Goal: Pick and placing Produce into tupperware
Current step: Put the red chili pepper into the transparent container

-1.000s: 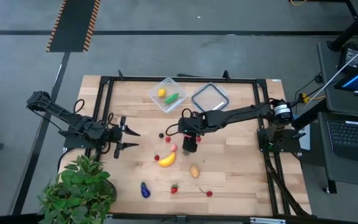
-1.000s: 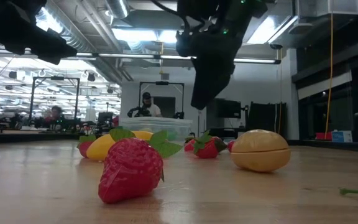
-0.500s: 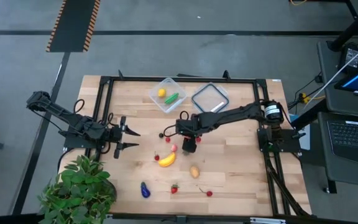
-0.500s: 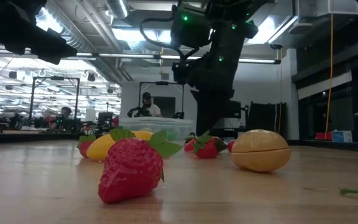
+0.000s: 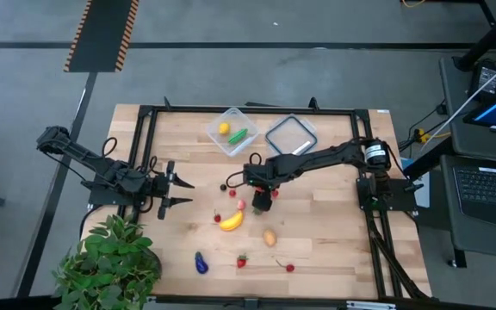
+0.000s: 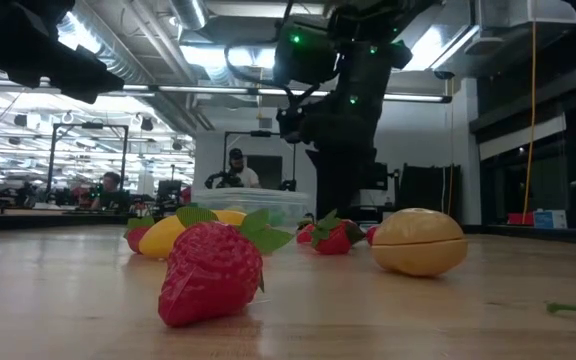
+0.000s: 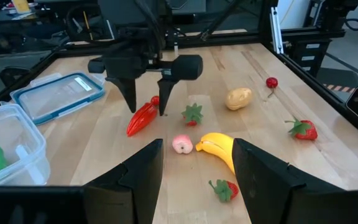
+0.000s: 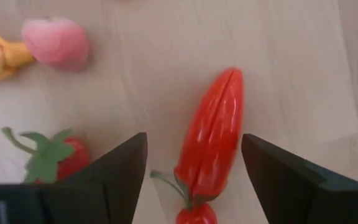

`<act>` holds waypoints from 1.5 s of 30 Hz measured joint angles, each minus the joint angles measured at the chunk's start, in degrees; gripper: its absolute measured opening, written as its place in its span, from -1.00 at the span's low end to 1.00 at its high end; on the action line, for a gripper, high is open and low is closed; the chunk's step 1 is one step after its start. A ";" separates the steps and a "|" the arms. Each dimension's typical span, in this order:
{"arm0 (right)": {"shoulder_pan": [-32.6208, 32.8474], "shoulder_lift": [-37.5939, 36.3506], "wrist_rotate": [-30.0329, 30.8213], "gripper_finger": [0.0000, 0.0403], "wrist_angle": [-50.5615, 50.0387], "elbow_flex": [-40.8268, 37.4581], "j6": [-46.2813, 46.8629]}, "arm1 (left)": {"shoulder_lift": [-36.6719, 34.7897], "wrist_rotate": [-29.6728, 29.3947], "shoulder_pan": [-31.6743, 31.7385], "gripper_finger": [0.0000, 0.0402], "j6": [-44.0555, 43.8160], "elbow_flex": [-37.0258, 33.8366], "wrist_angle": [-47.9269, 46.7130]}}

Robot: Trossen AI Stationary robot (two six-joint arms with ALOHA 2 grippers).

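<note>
While the right gripper [image 5: 263, 205] hangs low over the middle of the wooden worktop [image 5: 334, 232] in the high view, the left gripper [image 5: 179, 193] waits at the left side with its fingers apart; the clear tupperware [image 5: 232, 131] sits at the far edge, holding a yellow piece and a green piece, with a lid [image 5: 291, 134] just to its right, and a banana [image 5: 231, 221], a tan potato [image 5: 269, 237] and a purple eggplant [image 5: 201, 263] lie nearer. Seen from the low view, a strawberry [image 6: 211, 273] fills the near foreground and the potato [image 6: 418, 241] lies to its right. From the left wrist view, the right gripper [image 7: 146, 106] stands with open fingers straddling a red chili pepper [image 7: 143, 117]. Through the right wrist view, the pepper [image 8: 212, 137] lies between the spread fingers, untouched, with a pink piece [image 8: 55, 42] beyond it.
</note>
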 joint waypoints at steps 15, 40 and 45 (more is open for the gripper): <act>0.00 1.26 0.08 0.31 3.03 -3.42 0.09 | 0.00 0.02 0.00 -0.08 -1.49 0.00 -0.07; -0.52 1.27 0.29 -0.17 12.04 -4.83 0.03 | 0.00 0.02 0.00 -0.08 -1.51 0.02 -0.04; -0.66 1.20 -1.42 -0.68 12.30 -4.72 0.15 | 0.00 0.02 0.00 -0.08 -1.51 0.02 -0.04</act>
